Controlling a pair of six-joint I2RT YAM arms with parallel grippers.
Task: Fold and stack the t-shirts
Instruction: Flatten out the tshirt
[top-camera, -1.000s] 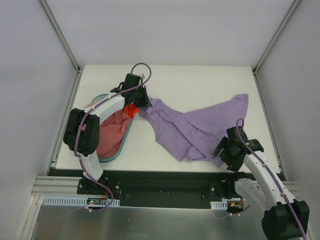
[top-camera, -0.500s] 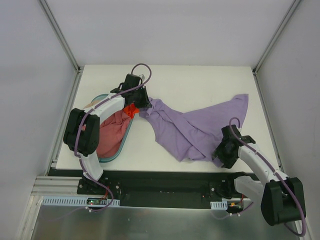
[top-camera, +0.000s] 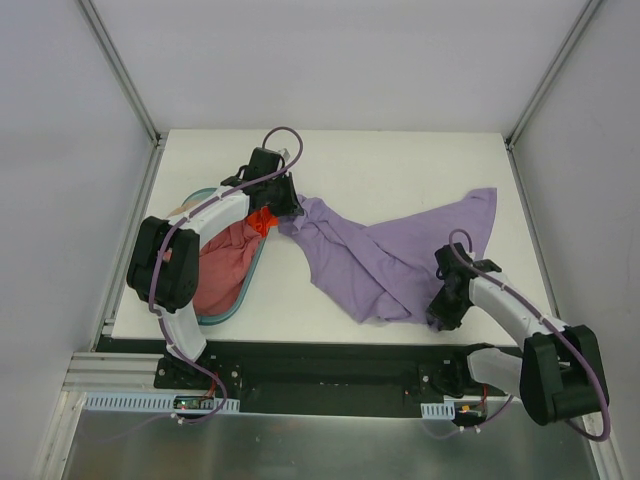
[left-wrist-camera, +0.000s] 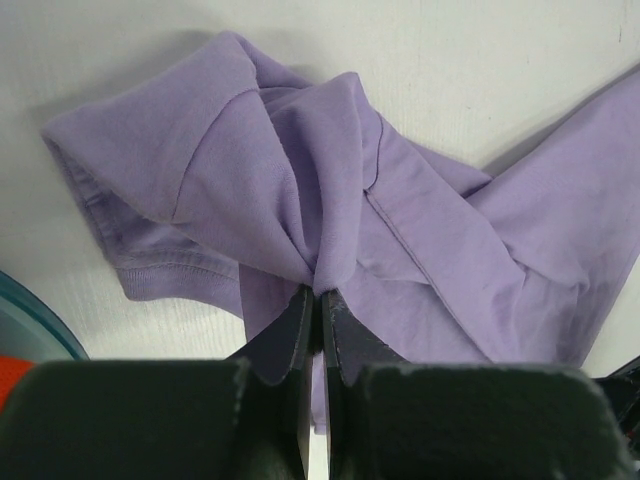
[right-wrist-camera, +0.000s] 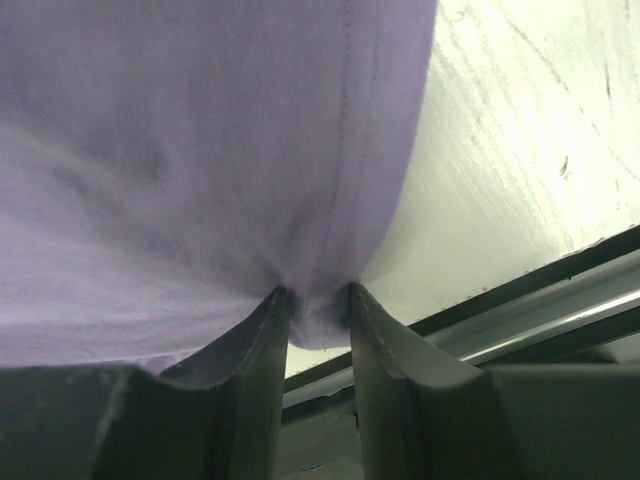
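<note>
The lavender t-shirt lies crumpled across the middle of the table, stretched from the basket to the right edge. My left gripper is shut on a bunched fold of it at its left end, beside the basket. My right gripper sits at the shirt's near right corner by the table's front edge. Its jaws pinch the hem, and the cloth puckers between the fingers. A dusty pink-red t-shirt lies piled in the basket.
The teal oval basket stands at the left of the table, under my left arm; its rim shows in the left wrist view. The black front rail runs just beyond my right gripper. White walls enclose the table.
My right arm lowered onto the lavender shirt's near corner, and its jaws closed from wide open onto the hem. The left arm and its grip have not moved.
</note>
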